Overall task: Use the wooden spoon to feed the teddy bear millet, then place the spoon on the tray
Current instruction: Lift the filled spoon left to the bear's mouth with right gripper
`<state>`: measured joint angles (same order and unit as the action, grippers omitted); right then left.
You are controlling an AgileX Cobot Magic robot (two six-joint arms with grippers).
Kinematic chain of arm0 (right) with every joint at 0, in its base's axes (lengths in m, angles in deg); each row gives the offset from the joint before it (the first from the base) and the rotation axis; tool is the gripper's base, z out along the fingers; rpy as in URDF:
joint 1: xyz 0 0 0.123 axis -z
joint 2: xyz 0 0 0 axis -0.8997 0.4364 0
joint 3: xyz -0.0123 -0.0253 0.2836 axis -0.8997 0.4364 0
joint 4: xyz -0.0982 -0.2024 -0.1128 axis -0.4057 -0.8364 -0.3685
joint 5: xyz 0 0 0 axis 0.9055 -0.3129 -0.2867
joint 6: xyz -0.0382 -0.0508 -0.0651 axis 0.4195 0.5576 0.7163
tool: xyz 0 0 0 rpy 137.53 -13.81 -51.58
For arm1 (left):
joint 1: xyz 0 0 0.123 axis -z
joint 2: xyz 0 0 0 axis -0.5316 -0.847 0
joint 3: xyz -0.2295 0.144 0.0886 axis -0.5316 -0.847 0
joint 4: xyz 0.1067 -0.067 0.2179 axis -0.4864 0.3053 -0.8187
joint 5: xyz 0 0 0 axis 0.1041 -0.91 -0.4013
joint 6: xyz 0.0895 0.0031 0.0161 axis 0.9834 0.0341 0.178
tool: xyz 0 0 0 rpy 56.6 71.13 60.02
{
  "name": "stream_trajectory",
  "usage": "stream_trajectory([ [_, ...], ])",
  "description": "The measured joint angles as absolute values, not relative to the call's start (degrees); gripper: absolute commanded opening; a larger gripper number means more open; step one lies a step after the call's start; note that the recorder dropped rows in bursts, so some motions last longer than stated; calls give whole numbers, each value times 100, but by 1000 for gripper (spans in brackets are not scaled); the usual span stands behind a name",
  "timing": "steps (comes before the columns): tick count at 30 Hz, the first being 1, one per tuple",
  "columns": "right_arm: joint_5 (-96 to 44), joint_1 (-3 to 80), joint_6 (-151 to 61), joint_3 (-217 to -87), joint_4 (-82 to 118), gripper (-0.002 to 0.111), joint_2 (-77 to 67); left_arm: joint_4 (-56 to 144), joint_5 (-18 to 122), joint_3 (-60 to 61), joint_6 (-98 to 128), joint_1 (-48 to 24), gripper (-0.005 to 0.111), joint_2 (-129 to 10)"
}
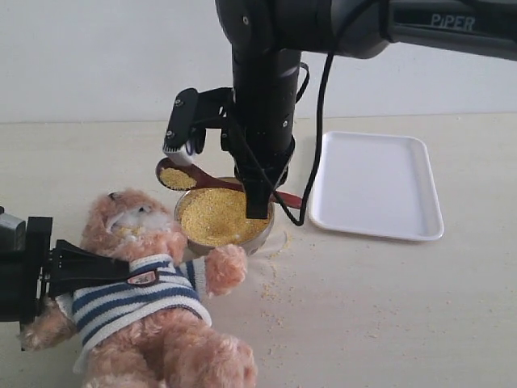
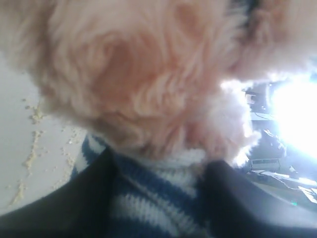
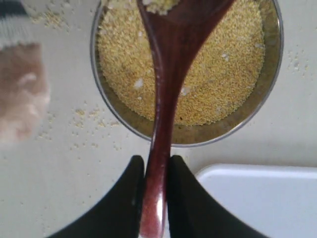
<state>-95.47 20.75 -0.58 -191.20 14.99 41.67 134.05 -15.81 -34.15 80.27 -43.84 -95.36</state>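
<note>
millet (image 3: 218,74) scoop rides wooden spoon (image 3: 166,99), held level over metal bowl (image 3: 270,84) against spilling; right gripper (image 3: 154,171) pinches handle. left gripper (image 2: 158,208) clamps teddy bear (image 1: 153,303) shirt, steadying it; tray (image 1: 404,153) beside bowl.

Robotics lab bench, most likely: bare pale tabletop (image 1: 404,307), plain white wall (image 1: 97,56), black arm (image 1: 266,97) labelled PiPER, and staged props such as the teddy bear (image 1: 145,283) and tray (image 1: 376,186). The left wrist view shows blurry dark clutter (image 2: 267,166) beside a bright window (image 2: 297,114).
</note>
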Motion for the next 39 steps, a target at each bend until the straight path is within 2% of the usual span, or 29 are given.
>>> stream_trajectory([
  [5, -9547, 2075, -141, -19120, 2082, 0, 4066, 13563, -1581, -3415, 8027, -3984, 5, -9536],
  [12, -9547, 2063, -167, -19120, 2204, 0, 4066, 13716, -1581, -3415, 8027, -3931, 5, -9536],
  [39, -9561, 1107, -709, -19120, 12, 0, 4066, 13809, -1581, -3415, 8027, -3931, 5, -9536],
])
